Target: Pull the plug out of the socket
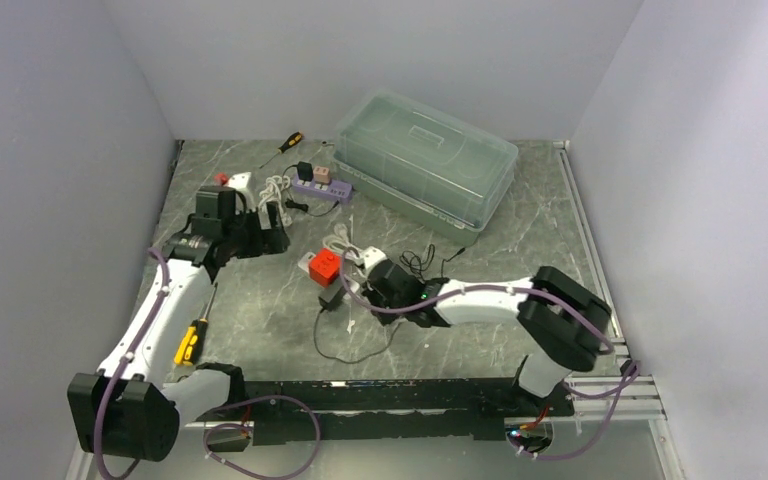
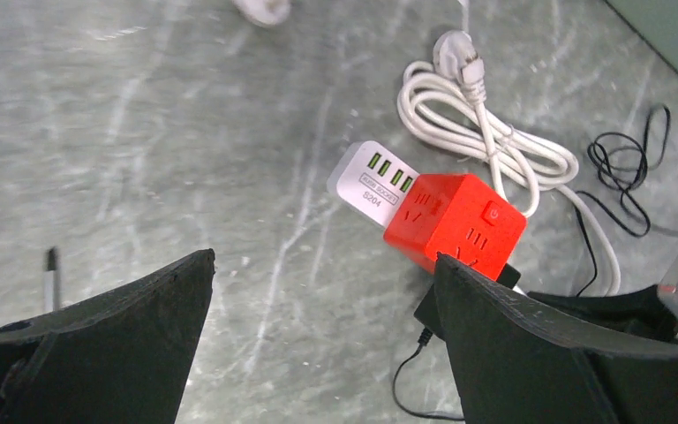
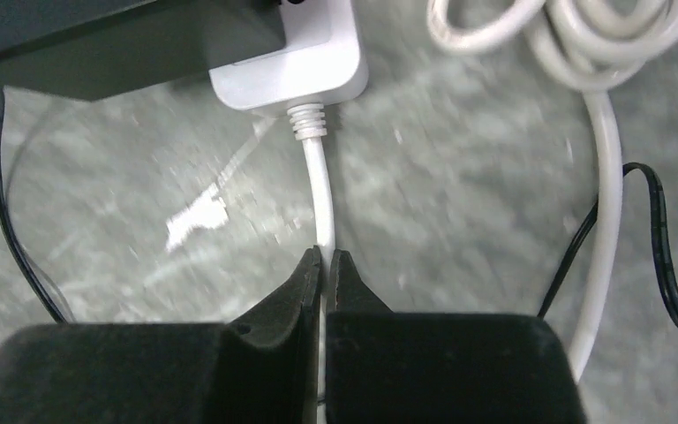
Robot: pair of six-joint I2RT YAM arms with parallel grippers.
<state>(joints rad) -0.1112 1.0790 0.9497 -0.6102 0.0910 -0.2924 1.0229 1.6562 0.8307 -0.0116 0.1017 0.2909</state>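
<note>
A red cube socket (image 1: 324,265) with a white USB base lies mid-table, and it also shows in the left wrist view (image 2: 455,221). A black plug (image 1: 332,297) sits against its near side, partly hidden by my finger in the left wrist view (image 2: 430,311). My right gripper (image 3: 327,258) is shut on the socket's white cord (image 3: 321,190), just behind the white base (image 3: 287,66); a black block (image 3: 115,40) lies next to that base. My left gripper (image 2: 324,258) is open and empty, left of the socket and off the table.
A clear lidded box (image 1: 425,160) stands at the back. A purple power strip (image 1: 320,185) with plugs lies left of it. A coiled white cord (image 2: 485,141) and thin black cable (image 2: 622,190) lie beside the socket. A yellow screwdriver (image 1: 192,340) lies near the left arm.
</note>
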